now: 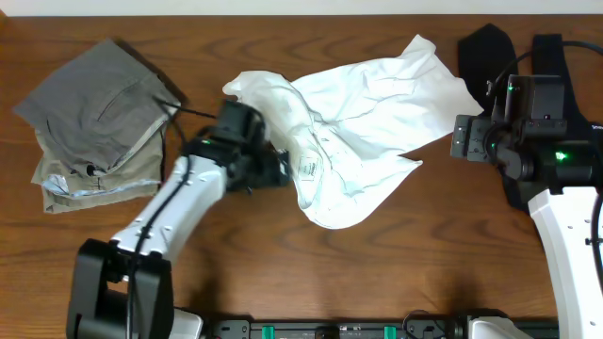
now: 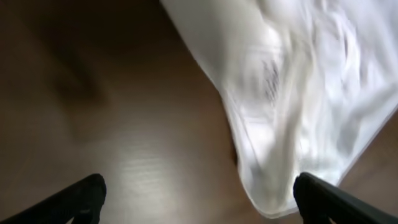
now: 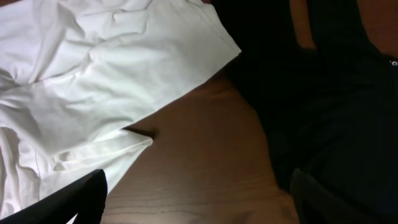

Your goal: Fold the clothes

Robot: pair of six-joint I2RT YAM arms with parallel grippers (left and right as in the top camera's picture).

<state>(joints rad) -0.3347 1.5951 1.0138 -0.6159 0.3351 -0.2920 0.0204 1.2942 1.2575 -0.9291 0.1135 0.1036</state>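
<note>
Overhead alone shows folded grey and khaki trousers (image 1: pixel 94 122) left of the crumpled white T-shirt (image 1: pixel 367 113) lying mid table (image 1: pixel 424 254). Closer, the right wrist shows a smooth black garment (image 3: pixel 336 93) beside the shirt's edge. The left hand (image 2: pixel 199 198) and right hand (image 3: pixel 199 199) both gape apart, empty.

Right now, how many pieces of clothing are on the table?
4: grey trousers stacked on khaki trousers at far left, a white T-shirt in the middle, a black garment at right, partly under the right arm. The stack may hide more.
</note>
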